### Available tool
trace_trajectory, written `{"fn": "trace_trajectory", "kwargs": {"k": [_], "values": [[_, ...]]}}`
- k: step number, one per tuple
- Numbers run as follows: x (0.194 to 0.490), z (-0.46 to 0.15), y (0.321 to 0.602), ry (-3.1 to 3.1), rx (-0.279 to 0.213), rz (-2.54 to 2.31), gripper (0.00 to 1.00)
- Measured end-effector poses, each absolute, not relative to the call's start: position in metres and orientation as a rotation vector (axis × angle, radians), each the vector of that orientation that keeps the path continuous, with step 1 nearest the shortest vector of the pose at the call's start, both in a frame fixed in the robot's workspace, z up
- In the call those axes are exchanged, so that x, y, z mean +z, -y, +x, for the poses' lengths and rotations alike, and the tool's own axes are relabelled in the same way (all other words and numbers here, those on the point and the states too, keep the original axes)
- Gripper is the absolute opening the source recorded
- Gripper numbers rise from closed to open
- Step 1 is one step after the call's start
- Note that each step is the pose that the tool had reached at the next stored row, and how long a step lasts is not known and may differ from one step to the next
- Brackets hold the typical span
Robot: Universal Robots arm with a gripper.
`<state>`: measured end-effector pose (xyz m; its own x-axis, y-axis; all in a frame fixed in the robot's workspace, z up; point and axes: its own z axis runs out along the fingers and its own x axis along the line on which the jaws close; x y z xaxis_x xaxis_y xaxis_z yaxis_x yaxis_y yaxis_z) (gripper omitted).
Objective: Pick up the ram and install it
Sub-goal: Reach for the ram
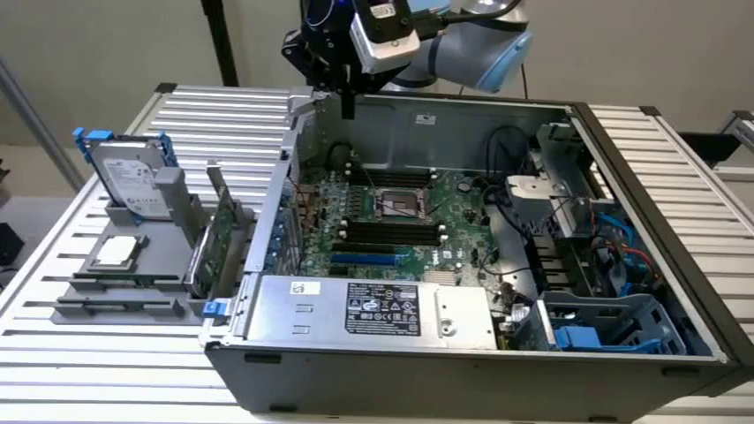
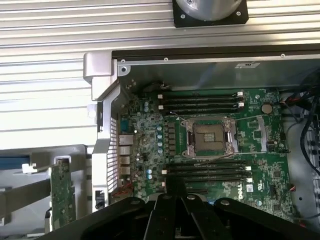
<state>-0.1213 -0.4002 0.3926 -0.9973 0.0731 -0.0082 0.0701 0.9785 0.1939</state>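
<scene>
Exterior view has the gripper [image 1: 346, 106] hanging over the back wall of the open PC case [image 1: 495, 110], fingers pinched together. The ram [image 1: 198, 261] stands on edge in the grey holder [image 1: 118, 309] outside the case on the exterior view's left, just beside the taller card [image 1: 231, 221], well apart from the gripper.

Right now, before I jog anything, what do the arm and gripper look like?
The arm is silver-grey with rounded joints and a light blue cap. A boxy white-and-grey camera housing sits at its wrist. The gripper is black and angular, narrowing to a thin dark tip.
</scene>
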Motion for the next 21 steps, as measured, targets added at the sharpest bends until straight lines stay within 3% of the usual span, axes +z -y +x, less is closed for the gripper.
{"fn": "trace_trajectory", "kwargs": {"k": [3,21], "values": [[0.393,-0.123,0.402,-3.111,0.287,0.113,0.00],[0.390,-0.169,0.407,-3.129,0.066,0.113,0.00]]}}
